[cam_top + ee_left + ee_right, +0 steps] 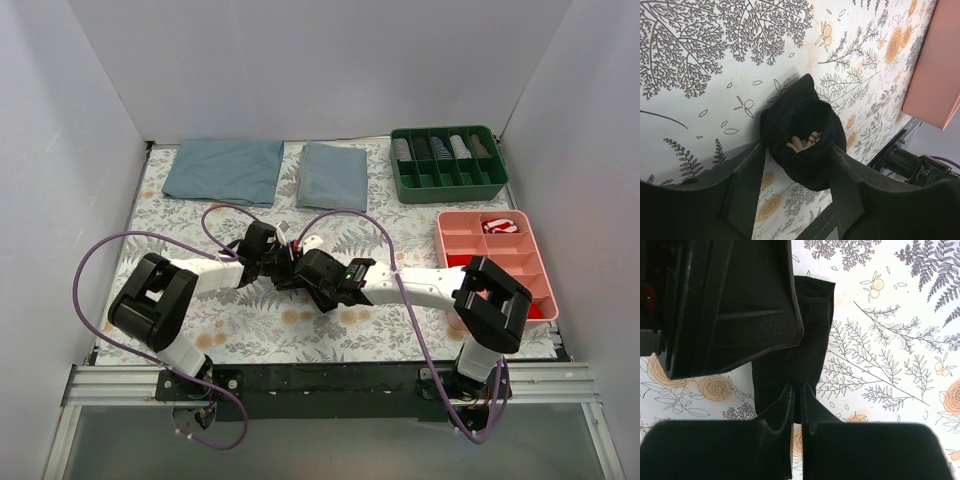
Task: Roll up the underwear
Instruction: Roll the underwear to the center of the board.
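The underwear (805, 120) is a black fabric piece folded into a long flat strip on the floral table, with a bit of beige waistband (799, 144) showing in its end. My left gripper (796, 150) is half open, with the fabric between its two fingers. My right gripper (797, 387) is shut on a thin fold of the same black fabric (812, 315). In the top view both grippers, left (283, 262) and right (310, 272), meet at the table's middle and hide most of the underwear.
Two blue-grey folded cloths (222, 170) (333, 174) lie at the back. A green tray (448, 193) with rolled items stands at the back right. A pink tray (470, 240) with red rolled garments (500, 226) is at the right, and its corner also shows in the left wrist view (935, 60).
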Action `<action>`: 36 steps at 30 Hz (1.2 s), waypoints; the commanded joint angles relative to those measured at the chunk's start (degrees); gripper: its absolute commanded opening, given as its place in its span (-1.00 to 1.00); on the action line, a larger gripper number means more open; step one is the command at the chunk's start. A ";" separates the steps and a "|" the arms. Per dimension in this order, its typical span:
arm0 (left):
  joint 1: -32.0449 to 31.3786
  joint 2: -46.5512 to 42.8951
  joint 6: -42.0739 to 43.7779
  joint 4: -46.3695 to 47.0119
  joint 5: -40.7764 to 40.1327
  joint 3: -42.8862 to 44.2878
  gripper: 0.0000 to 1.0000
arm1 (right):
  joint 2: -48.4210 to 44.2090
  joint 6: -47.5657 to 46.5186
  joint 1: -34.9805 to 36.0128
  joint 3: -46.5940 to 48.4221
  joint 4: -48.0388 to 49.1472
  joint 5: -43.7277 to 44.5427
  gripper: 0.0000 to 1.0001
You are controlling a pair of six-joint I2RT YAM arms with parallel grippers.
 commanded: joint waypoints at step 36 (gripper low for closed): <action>-2.95 1.22 -4.18 10.92 -5.29 -2.20 0.04 | -2.11 3.03 -7.95 -11.99 8.27 -12.51 -0.86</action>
